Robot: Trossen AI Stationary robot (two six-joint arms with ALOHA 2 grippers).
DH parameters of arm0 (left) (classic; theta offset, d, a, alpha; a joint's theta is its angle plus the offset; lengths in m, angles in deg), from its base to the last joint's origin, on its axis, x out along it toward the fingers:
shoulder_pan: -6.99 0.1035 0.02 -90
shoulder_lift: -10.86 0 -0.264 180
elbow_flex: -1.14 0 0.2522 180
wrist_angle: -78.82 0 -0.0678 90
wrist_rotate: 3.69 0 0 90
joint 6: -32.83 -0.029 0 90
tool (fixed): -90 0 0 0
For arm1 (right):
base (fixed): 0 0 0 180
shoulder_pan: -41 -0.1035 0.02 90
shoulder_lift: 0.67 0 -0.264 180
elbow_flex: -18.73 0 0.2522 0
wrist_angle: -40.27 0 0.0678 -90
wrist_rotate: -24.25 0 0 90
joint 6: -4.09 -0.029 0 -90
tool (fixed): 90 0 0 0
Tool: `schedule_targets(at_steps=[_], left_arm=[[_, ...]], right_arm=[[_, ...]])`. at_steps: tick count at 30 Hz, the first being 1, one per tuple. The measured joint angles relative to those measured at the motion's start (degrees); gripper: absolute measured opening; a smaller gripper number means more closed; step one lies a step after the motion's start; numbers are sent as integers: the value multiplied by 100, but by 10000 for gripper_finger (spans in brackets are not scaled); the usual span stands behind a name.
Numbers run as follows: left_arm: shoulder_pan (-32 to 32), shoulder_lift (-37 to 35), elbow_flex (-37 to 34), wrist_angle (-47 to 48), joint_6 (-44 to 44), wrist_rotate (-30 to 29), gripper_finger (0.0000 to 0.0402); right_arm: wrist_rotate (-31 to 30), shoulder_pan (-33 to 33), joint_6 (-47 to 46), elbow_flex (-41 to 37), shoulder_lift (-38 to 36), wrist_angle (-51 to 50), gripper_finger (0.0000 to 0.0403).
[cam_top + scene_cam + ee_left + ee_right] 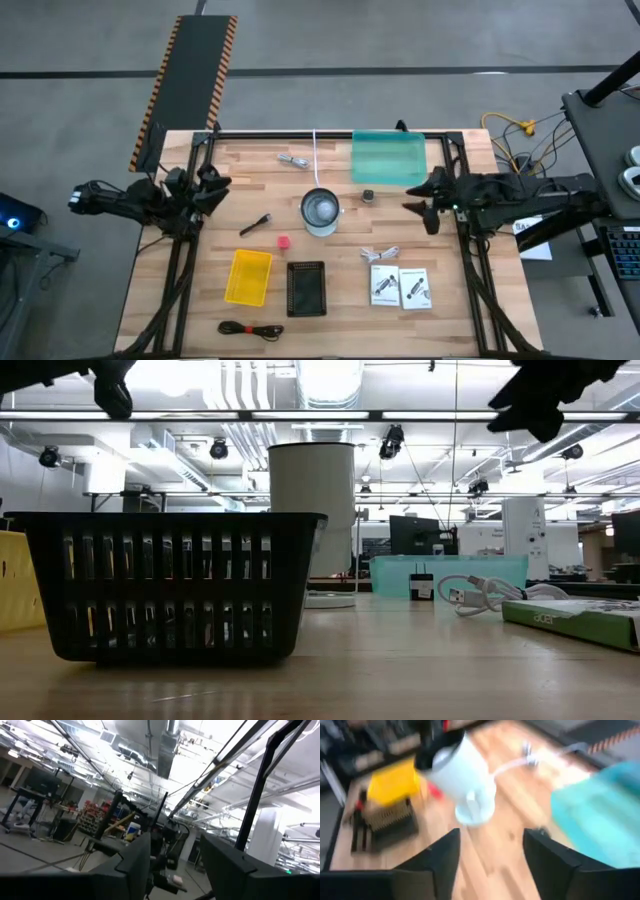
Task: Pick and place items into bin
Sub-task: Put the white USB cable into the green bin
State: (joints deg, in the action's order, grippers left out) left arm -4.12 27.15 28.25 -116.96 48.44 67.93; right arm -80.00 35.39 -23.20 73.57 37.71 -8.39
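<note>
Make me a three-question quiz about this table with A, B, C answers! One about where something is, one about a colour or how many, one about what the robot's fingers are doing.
1. Where is the pink cube?
A. inside the teal bin
B. on the wood between the yellow bin and the cup
C. in the black basket

2. How many white packets lie side by side?
A. two
B. four
C. none

3. What is the right gripper doing?
A. squeezing the cup
B. holding a cable
C. open, holding nothing

Answers: 1 B, it sits on bare wood above the yellow bin, left of the cup. 2 A, a pair shows. 3 C, the wrist view shows a gap between its fingers, nothing inside.
</note>
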Motion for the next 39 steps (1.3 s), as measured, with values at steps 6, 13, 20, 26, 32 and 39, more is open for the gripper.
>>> schedule_targets(at_steps=[6, 13, 20, 26, 32, 39], left_arm=[[0, -160, -8, 2, -4, 0, 157], [0, -257, -64, 7, -3, 2, 157], [0, -247, -64, 3, 7, 4, 157], [0, -258, -79, 9, 7, 7, 158], [0, -258, -92, 6, 44, 7, 158], [0, -271, -154, 6, 47, 9, 158]], right_arm=[[1146, -19, 52, 395, 976, -7, 241], [1639, -213, 219, 383, 2135, -37, 225], [1683, -403, 580, 378, 3233, -30, 215], [1749, -404, 796, 378, 4115, -4, 215], [2194, -404, 1327, 388, 4735, 129, 214], [2187, -404, 1507, 389, 5272, 301, 214]])
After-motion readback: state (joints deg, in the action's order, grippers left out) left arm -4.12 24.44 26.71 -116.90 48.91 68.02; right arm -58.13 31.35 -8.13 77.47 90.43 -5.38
